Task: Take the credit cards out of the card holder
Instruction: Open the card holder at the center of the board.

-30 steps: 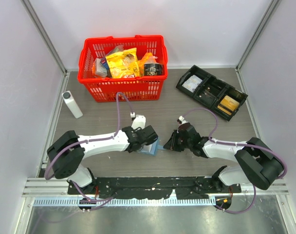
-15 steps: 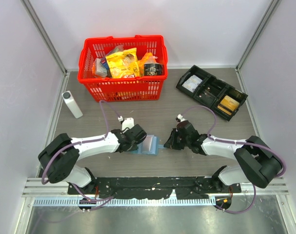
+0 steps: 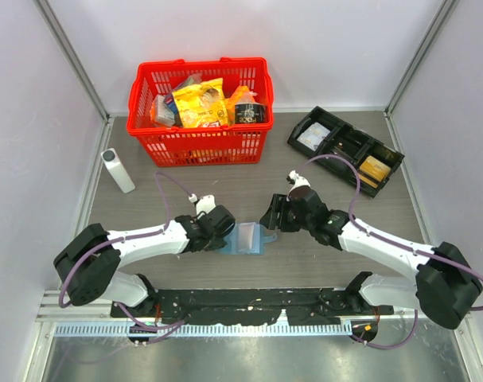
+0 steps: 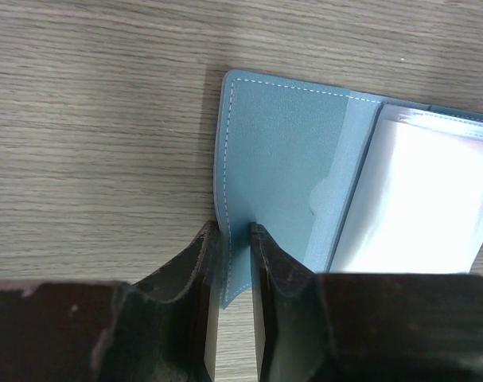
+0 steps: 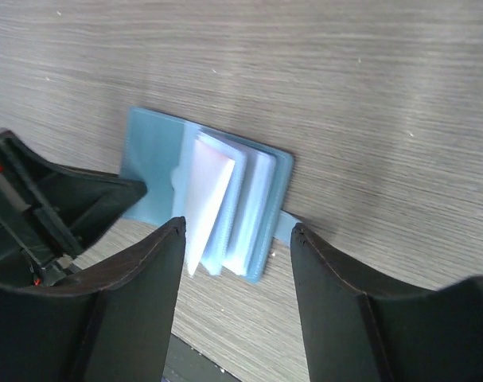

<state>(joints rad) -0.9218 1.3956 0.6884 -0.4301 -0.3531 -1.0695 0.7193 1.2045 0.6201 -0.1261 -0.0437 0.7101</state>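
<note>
Left gripper clamps its dark fingers on the near edge of the card holder, pinching the blue cover flap low in the left wrist view. The wallet lies opened flat on the grey wood-grain table. White stitching runs along the flap's border, and pale clear sleeves spread toward the right edge of that frame.

From the overhead camera, the card holder sits at lower centre, between the two arms. The left gripper touches its left side. The right gripper hangs just to its upper right.

The right wrist view shows the right gripper with fingers spread wide and nothing between them, poised above the card holder. Its inner sleeves stand fanned upward like pages, and a small blue tab pokes out at the wallet's lower right side.

Toward the top of the overhead frame, a red basket holds snack packets, a yellow one the most prominent. A white cylinder lies to the basket's lower left. At upper right, well apart from the wallet, a black compartment tray holds a tan-gold rectangle in one section, too small to identify.
</note>
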